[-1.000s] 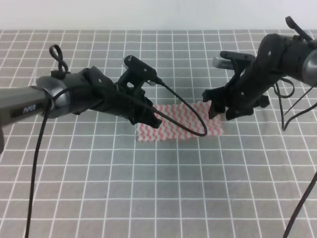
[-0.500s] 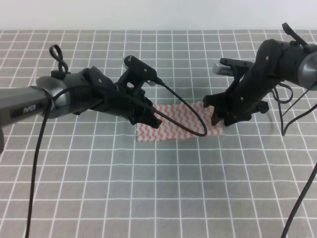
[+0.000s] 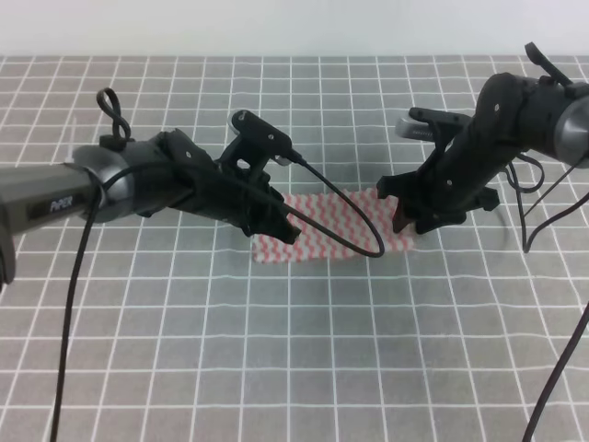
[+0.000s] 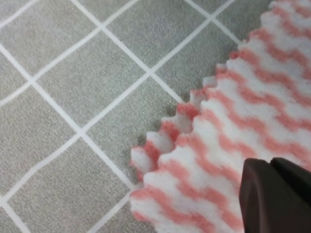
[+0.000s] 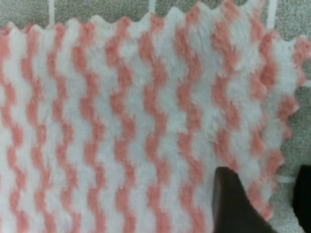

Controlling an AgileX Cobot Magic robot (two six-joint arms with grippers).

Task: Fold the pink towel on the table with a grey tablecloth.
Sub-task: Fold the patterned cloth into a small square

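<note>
The pink towel lies flat on the grey-clothed worktop; the left pincer and right pincer sit at its opposite ends; whether either grips, I cannot tell.

A plain white wall spans the top of the exterior view, well behind the left pincer and the right pincer.

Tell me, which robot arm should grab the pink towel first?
Probably right: the right gripper straddles the pink towel edge, fingers either side. The left gripper only hovers over its corner.
</note>
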